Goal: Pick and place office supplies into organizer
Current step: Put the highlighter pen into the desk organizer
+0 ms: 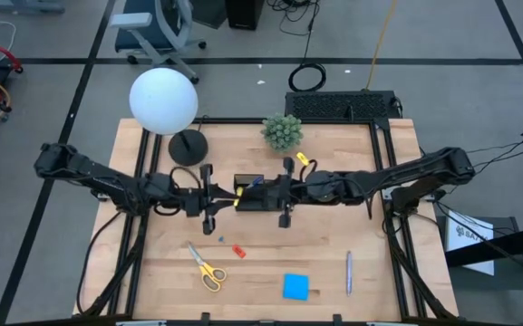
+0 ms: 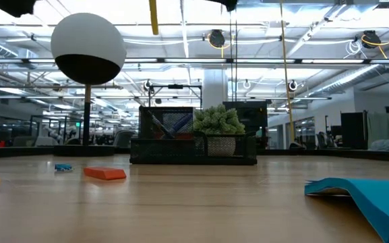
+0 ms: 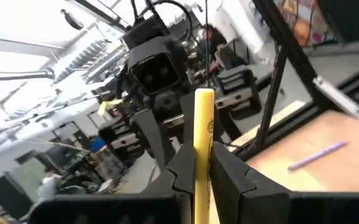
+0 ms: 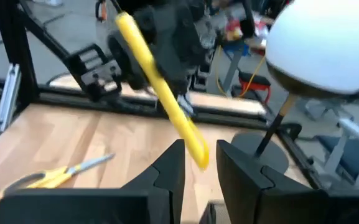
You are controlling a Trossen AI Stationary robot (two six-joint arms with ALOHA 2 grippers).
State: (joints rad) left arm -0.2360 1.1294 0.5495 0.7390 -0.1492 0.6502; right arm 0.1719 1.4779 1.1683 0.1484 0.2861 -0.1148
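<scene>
Left claw [image 1: 227, 201] over mid-counter, clamped on a yellow pen [image 3: 203, 155]; pen stands up between its fingers [image 3: 229, 171]. Organizer [image 1: 259, 195] sits centre, just under where the two claws meet. Right claw [image 1: 263, 193] faces the left one; its jaws part-open astride the pen's tip, though contact is hard to judge. On the near counter [image 1: 152, 281]: scissors [image 1: 206, 267], a tiny blue piece [image 1: 220, 240], a red piece [image 1: 238, 251], blue pad [image 1: 295, 286], then a grey pen [image 1: 349, 272] farthest right.
</scene>
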